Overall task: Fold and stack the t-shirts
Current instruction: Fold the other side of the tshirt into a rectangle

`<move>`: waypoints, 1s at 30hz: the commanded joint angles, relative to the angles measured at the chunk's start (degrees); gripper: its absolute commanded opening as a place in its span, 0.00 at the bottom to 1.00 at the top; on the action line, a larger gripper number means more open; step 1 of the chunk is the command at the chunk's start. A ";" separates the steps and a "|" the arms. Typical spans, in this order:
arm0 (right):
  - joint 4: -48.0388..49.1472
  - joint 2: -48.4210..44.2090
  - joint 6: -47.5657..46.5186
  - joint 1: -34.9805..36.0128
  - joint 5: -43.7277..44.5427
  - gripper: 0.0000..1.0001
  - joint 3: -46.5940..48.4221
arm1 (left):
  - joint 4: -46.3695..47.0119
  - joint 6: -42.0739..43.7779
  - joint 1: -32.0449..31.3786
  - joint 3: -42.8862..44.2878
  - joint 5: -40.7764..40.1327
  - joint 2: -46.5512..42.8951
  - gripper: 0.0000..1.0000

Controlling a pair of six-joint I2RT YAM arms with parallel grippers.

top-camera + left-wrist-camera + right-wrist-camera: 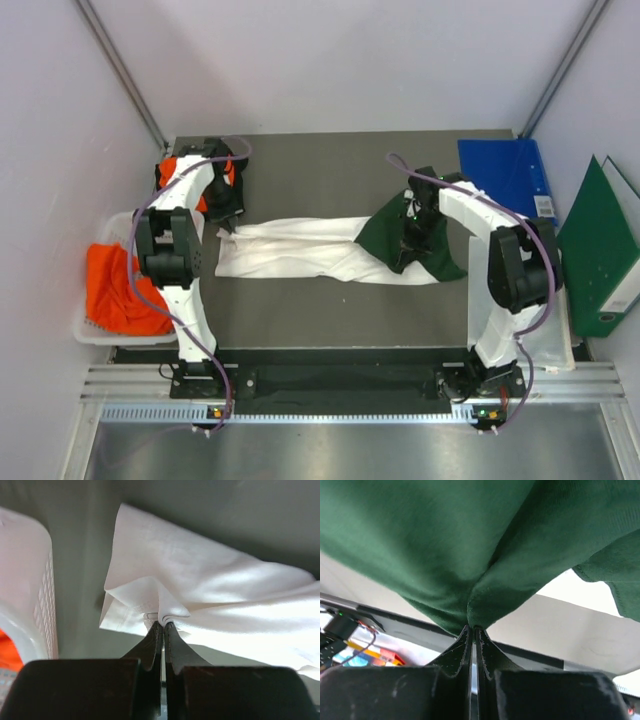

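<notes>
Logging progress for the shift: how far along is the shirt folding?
No folded stack shows. In hand: the white and green t-shirt, stretched between the left gripper on its white edge and the right gripper on green cloth. Left: folding it, then the orange t-shirts, one in the basket.

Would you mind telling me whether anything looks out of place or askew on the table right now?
The white and green shirt is not flat: it is stretched into a crumpled band between the left claw, pinching white cloth, and the right claw, pinching green cloth.
</notes>
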 commanded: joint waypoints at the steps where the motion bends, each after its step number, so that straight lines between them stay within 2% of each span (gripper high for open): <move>1: -5.04 1.43 -3.03 1.23 -2.97 0.00 3.03 | -4.87 1.12 0.49 -2.24 -3.84 -1.97 0.00; 2: -6.53 3.70 -4.52 1.32 -3.93 0.01 3.56 | -5.23 1.47 0.40 -2.24 -4.45 -1.79 0.00; 3: -8.20 4.59 -5.40 1.32 -4.55 0.04 4.17 | -5.84 1.56 0.49 -2.24 -4.80 -1.27 0.11; 4: -8.48 4.95 -6.46 1.41 -4.73 0.09 5.40 | -5.93 1.73 0.40 -1.89 -5.16 -1.17 0.26; 5: -8.65 5.12 -7.08 1.41 -4.99 0.27 6.19 | -6.02 2.43 0.40 -1.54 -5.16 -1.09 0.51; 6: -8.83 5.13 -7.60 1.32 -5.61 0.41 7.33 | -5.93 2.61 0.49 -1.28 -5.25 -1.17 0.68; 7: -9.70 5.13 -8.65 1.41 -5.53 0.50 10.39 | -5.84 2.87 0.49 -0.40 -5.07 -1.52 0.99; 8: -10.23 5.47 -9.27 1.32 -5.09 0.68 12.42 | -5.50 3.49 0.49 -0.05 -4.98 -1.70 0.99; 10: -11.38 5.83 -10.33 1.32 -2.37 0.83 19.36 | -4.62 3.84 0.49 1.36 -5.16 -2.58 0.99; 11: -11.55 6.26 -10.42 1.06 -0.88 0.98 21.64 | -4.00 4.02 0.32 1.71 -5.16 -2.93 0.99; 12: -11.12 6.53 -10.60 0.79 1.74 1.00 25.50 | -3.30 4.11 -0.03 2.15 -5.16 -3.63 0.99; 16: -7.52 8.11 -10.34 -2.63 4.14 1.00 30.19 | 0.82 4.19 -0.83 2.60 -4.64 -4.51 0.99; 23: 1.45 12.76 -9.28 -10.19 10.11 1.00 27.56 | 3.21 3.75 -1.35 6.63 -4.10 0.49 0.99; 30: 1.90 14.62 -7.44 -11.25 14.51 1.00 23.61 | 4.09 7.18 -2.41 13.13 -4.10 5.24 0.99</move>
